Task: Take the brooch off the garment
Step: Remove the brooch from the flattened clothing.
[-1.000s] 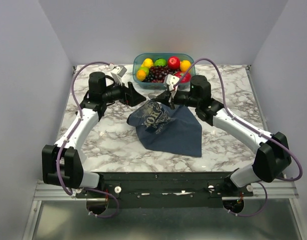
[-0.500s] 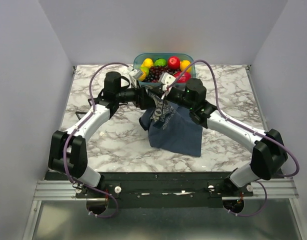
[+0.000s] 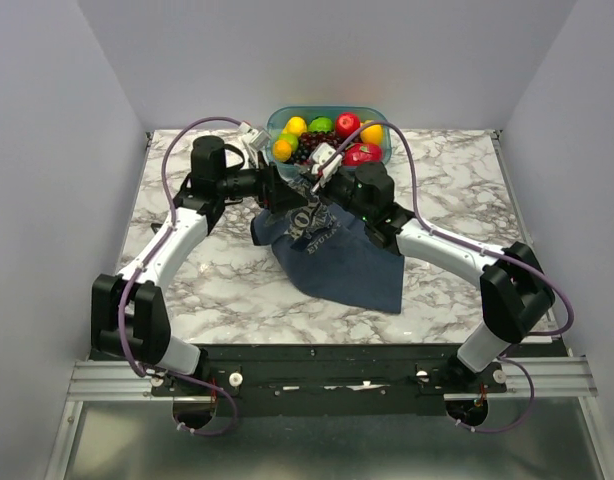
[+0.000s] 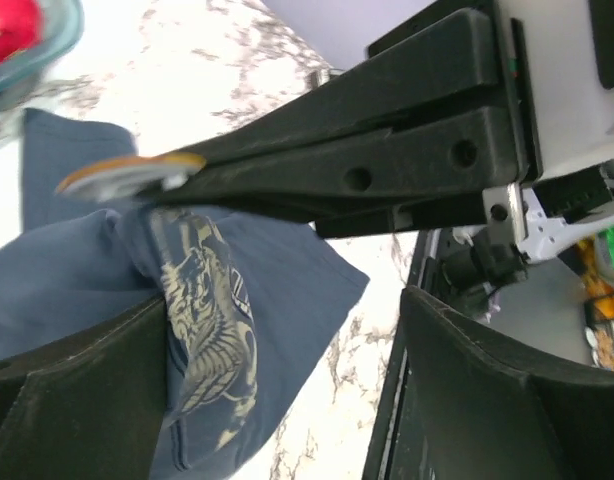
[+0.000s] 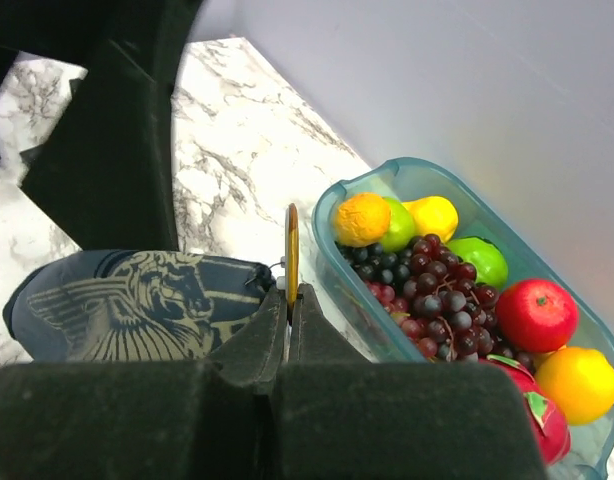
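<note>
The dark blue garment [image 3: 337, 250] lies on the marble table, its top edge raised between my two grippers. My right gripper [image 5: 290, 290] is shut on the thin gold brooch [image 5: 292, 240], which shows edge-on above the fingertips. A small pin still runs from it into the cloth [image 5: 117, 300]. In the left wrist view the brooch [image 4: 127, 172] sits at the tip of the right gripper's black fingers [image 4: 357, 170], against the printed cloth [image 4: 277, 270]. My left gripper [image 4: 287, 320] is open, with the cloth resting against one finger. From above, the left gripper [image 3: 277, 190] and the right gripper [image 3: 312, 182] almost meet.
A teal tub [image 3: 277, 122] of fruit stands just behind the grippers at the table's back edge. It holds grapes, oranges, limes and red apples. In the right wrist view its rim [image 5: 325, 215] is close to the brooch. Grey walls enclose the table.
The right gripper has moved back with the brooch. The cloth's top was bunched high half a second ago and now spreads lower and leftward. The left gripper came in, then drew back slightly.
</note>
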{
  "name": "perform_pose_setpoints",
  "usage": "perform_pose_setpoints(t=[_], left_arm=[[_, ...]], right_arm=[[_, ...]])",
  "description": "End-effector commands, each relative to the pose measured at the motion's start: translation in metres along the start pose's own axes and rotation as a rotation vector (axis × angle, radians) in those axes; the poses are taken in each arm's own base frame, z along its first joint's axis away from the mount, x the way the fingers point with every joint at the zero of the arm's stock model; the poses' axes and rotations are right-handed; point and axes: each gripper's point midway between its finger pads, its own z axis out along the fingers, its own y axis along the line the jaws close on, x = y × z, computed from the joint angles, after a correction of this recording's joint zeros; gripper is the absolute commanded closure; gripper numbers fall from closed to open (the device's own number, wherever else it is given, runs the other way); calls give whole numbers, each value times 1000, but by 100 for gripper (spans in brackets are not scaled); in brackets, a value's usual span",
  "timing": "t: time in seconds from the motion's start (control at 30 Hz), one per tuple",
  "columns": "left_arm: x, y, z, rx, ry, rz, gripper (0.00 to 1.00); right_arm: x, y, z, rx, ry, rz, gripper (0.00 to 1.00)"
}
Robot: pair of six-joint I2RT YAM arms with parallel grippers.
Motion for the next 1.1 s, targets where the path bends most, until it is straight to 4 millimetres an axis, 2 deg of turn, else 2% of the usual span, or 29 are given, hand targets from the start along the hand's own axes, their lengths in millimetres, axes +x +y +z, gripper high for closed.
perform_pose_setpoints(t=[0.0, 0.13, 0.23, 0.4, 0.53, 0.57, 0.67, 0.7, 0.73, 0.8, 0.83, 0.9, 0.97, 1.0, 1.03, 1.07], left_arm=[[-5, 20, -29, -237, -28, 126, 1], [3, 43, -31, -321, -24, 162, 1], [-2, 53, -22, -317, -37, 192, 1], [9, 76, 2, -328, -6, 222, 1], [9, 73, 29, -277, -11, 218, 5], [12, 73, 36, -254, -7, 197, 8], [6, 53, 44, -145, 4, 182, 46], [7, 46, 43, -119, 15, 175, 91], [6, 42, 40, -119, 22, 179, 100], [13, 27, 29, -102, 60, 179, 100], [16, 21, 24, -86, 84, 233, 100], [23, -3, 11, -51, 118, 244, 100], [18, -23, 0, -18, 124, 334, 100], [27, -27, -6, -21, 160, 325, 100], [24, -31, -10, -22, 169, 355, 100], [33, -29, -15, -27, 214, 396, 100]], right_arm=[[-23, -19, 2, 84, -58, 14, 100], [-28, -16, 0, 63, -62, 23, 100], [-34, -16, 0, 55, -68, 34, 100], [-42, -19, 1, 58, -80, 53, 100], [-42, -18, 1, 51, -76, 59, 100], [-42, -18, 0, 53, -76, 61, 100], [-35, -20, 2, 71, -52, 68, 100], [-33, -23, 2, 83, -43, 75, 99], [-28, -24, 2, 88, -30, 83, 100], [-21, -25, 2, 95, -14, 84, 100], [-17, -24, 3, 96, -6, 83, 100], [-7, -24, 8, 99, 16, 90, 100], [-2, -21, 12, 89, 28, 97, 100], [2, -21, 16, 87, 37, 98, 99], [7, -19, 19, 83, 50, 106, 100], [9, -19, 21, 82, 58, 108, 100]])
